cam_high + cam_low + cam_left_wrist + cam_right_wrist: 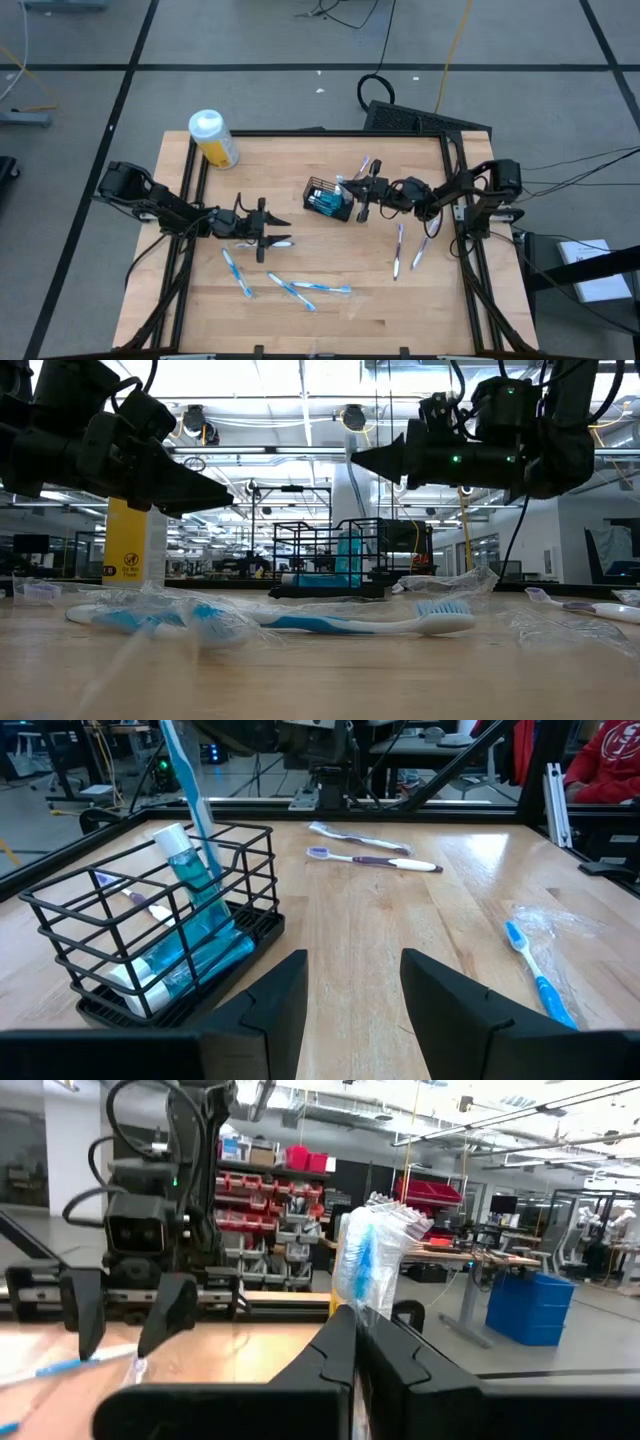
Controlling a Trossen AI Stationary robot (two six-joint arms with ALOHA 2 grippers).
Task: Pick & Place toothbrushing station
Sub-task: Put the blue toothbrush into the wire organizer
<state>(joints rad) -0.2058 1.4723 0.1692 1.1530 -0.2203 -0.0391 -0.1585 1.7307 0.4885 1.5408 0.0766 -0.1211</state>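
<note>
The black wire basket (328, 198) stands mid-table on its base, with a teal tube (190, 880) and a blue toothbrush (190, 790) leaning up inside it. My right gripper (362, 193) hovers above the right part of the basket, shut on a clear-wrapped toothbrush (372, 1250). My left gripper (283, 231) waits open, left of the basket and above the table. Loose blue toothbrushes (300, 290) lie flat near the front. Two purple ones (408, 250) lie to the right. My right gripper pinches the wrapped toothbrush between its two shut fingers, on the stretch just below the head (362, 1302). The fingers come from the table's right, about level, and lie across the brush. The wrapped head stands up above them; the fingers hide the part below.
A yellow bottle with a white cap (213, 138) stands at the far left corner. A blue toothbrush (400, 622) and crinkled clear wrappers (450, 582) lie near the front edge. Black frame rails (455, 190) run along the table's sides.
</note>
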